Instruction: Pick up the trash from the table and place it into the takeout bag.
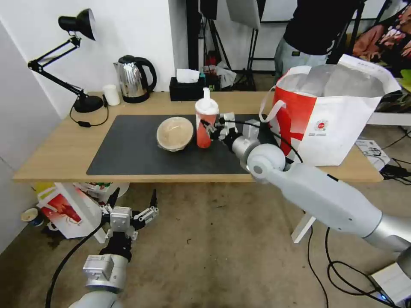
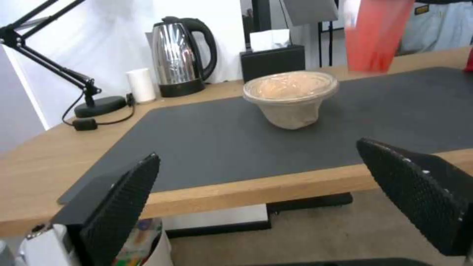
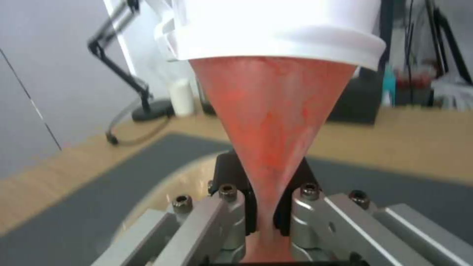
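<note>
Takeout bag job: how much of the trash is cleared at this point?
Nothing visibly bagged; the takeout bag interior is hard to see. In hand: the right end effector is clamped on the red drink cup, upright over the mat. Left: the beige lidded container sits on the table; the left end effector hangs open below the table edge.

On the counter (image 1: 64,149) we see a dark grey mat (image 1: 128,149) with the beige lidded container (image 1: 174,133) near its middle and the red drink cup (image 1: 205,124) just right of it. Our right tool (image 1: 214,127) reaches in from the right and its fingers close on the cup's lower body. The takeout bag (image 1: 334,124) stands open at the counter's right end, foil lining showing. Along the far edge we see a black lamp (image 1: 81,60), a small white cup (image 1: 112,94), a steel kettle (image 1: 133,79) and a black tissue box (image 1: 186,87). Our left tool (image 1: 128,201) hangs below the counter's near edge, fingers spread, over the floor.
</note>
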Robot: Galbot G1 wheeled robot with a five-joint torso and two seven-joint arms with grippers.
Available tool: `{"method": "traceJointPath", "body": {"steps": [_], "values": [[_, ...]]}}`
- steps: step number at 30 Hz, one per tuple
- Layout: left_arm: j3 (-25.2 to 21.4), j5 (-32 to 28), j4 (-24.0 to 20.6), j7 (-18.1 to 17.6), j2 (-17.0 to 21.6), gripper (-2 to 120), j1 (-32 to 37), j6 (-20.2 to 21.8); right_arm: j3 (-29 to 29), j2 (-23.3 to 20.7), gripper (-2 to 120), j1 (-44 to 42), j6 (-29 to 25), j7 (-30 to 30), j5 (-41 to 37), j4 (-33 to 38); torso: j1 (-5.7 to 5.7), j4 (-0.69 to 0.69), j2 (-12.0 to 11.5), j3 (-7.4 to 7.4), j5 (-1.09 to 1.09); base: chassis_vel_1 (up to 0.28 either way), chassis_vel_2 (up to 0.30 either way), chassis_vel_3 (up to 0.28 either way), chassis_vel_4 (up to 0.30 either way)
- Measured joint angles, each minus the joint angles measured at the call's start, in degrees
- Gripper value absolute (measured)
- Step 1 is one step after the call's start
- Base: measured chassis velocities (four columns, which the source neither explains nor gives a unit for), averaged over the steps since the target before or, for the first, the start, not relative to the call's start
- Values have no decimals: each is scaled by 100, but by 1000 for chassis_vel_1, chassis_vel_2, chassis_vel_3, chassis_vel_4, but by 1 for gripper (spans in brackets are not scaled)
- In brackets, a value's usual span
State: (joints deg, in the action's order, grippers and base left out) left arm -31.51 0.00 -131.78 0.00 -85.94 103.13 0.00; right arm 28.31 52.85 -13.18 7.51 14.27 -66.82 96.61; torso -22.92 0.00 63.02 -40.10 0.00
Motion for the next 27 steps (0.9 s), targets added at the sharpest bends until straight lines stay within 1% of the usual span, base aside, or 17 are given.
{"method": "traceJointPath", "body": {"steps": [8,15,19,20,21,25,27], "values": [[0,0,0,0,0,100,0,0,-238,-139,5,243,0,5,-131,177,0,0,0,0,0,0,0,0,0],[0,0,0,0,0,100,0,0,-626,-342,5,456,97,75,-162,170,0,1,0,0,1,0,0,0,0],[0,0,0,0,0,100,0,0,-913,-667,5,807,322,129,-295,227,0,-1,0,0,1,0,0,0,0],[0,0,0,0,0,100,0,0,-969,-828,5,975,432,165,-357,296,0,-1,0,0,1,0,0,0,0],[0,0,0,0,0,100,0,0,-969,-828,5,975,432,165,-357,296,0,-1,0,0,1,0,0,0,0],[0,0,0,0,0,100,0,0,-1071,-1222,5,1326,653,280,-420,493,0,0,0,0,0,0,0,0,0],[0,0,0,0,0,100,0,0,-1102,-1306,5,1370,701,304,-432,536,0,0,0,0,0,0,0,0,0]]}}
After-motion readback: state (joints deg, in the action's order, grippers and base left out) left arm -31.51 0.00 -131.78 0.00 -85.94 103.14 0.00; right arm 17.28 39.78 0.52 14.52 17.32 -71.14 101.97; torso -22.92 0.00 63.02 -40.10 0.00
